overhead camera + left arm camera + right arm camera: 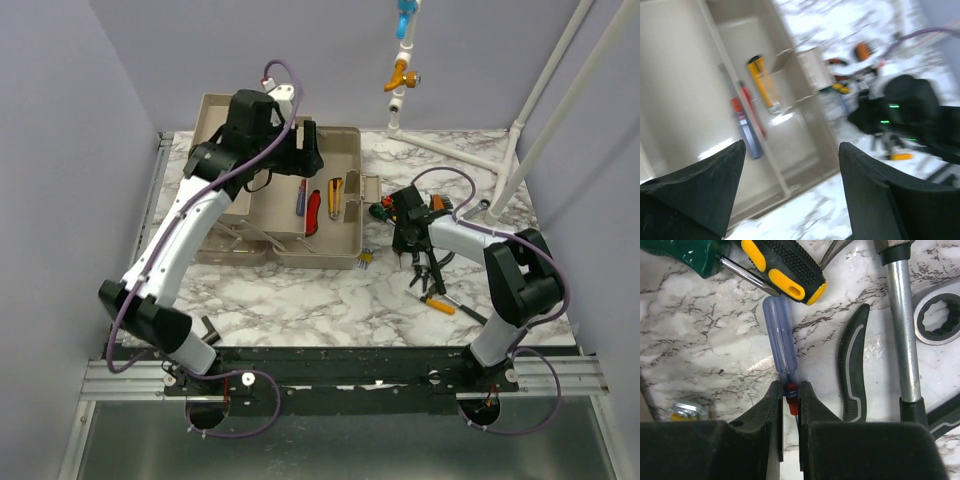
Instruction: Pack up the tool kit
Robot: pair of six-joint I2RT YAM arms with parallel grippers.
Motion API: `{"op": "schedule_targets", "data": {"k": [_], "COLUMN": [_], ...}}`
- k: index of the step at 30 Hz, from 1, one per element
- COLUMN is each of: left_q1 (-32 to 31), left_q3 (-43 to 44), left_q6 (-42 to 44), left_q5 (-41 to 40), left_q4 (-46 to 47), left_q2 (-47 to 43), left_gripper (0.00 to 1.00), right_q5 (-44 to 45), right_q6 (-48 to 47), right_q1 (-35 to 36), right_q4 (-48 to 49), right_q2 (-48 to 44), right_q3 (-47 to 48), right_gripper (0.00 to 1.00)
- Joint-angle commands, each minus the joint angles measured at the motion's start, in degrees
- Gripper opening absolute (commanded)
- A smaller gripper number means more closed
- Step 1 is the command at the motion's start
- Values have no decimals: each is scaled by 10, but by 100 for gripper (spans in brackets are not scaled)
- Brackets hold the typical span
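Top external view had the toolbox [335, 248] sitting open in the upper left-centre of the frame on the marble table [300, 300], long side running left to right. In its right-hand compartment and just across the divider to the left there were three things lying side by side, all pointing roughly top to bottom in the frame: a red and blue screwdriver [300, 197] left of the divider, a red-handled tool [313, 212] and a yellow-handled tool [335, 195]. Couldn't tell what else was in the left part of the box, the arm covered it. Left wrist view was pretty blurry, but the left gripper [790, 185] hung over the box with its fingers spread wide apart and nothing between them, the yellow tool and the red and blue one visible in the tray beyond. Rest of the kit was loose on the marble at centre right, just beside the box. Right wrist view showed the right gripper [790, 405] pinched onto the red collar of a blue screwdriver [782, 340], which lay flat, long axis straight up the frame, clear handle pointing away from the fingers. Its handle tip was touching or almost touching a yellow and black screwdriver [785, 265] near a green handle [685, 257] at upper left. On the right lay a pliers handle [852, 365], roughly upright in frame, and a wrench running off the right edge.
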Motion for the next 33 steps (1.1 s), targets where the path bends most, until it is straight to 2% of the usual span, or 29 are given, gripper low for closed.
{"op": "schedule_targets", "data": {"k": [1,5,8,14,19,23,31,33], "left_q1": [-1,-7,-19,-58,-88,-101,-121,-123], "left_q3": [-108,-217,-294,-357,-379,-365,-352,-352], "left_q6": [-69,-155,-212,-275,-316,-331,-343,-349], "left_q5": [161,242,261,244,235,236,234,240], "left_q4": [127,245,349,443,519,529,538,547], "left_q2": [-71,-123,-150,-150,-123,-96,-60,-54], "left_gripper": [77,80,98,98,95,91,81,71], "right_q5": [26,0,-53,-221,-351,-422,-445,-445], "right_q6": [-1,-14,-29,-44,-18,4,13,15], "right_q1": [0,0,0,0,-1,-1,0,0], "right_q4": [10,34,65,130,198,242,252,253], "right_q2": [-17,-105,-192,-361,-449,-479,-491,-490], "right_q3": [-5,-45,-89,-160,-196,-199,-179,-177], "right_gripper": [2,1,1,1,1,1,1,1]}}
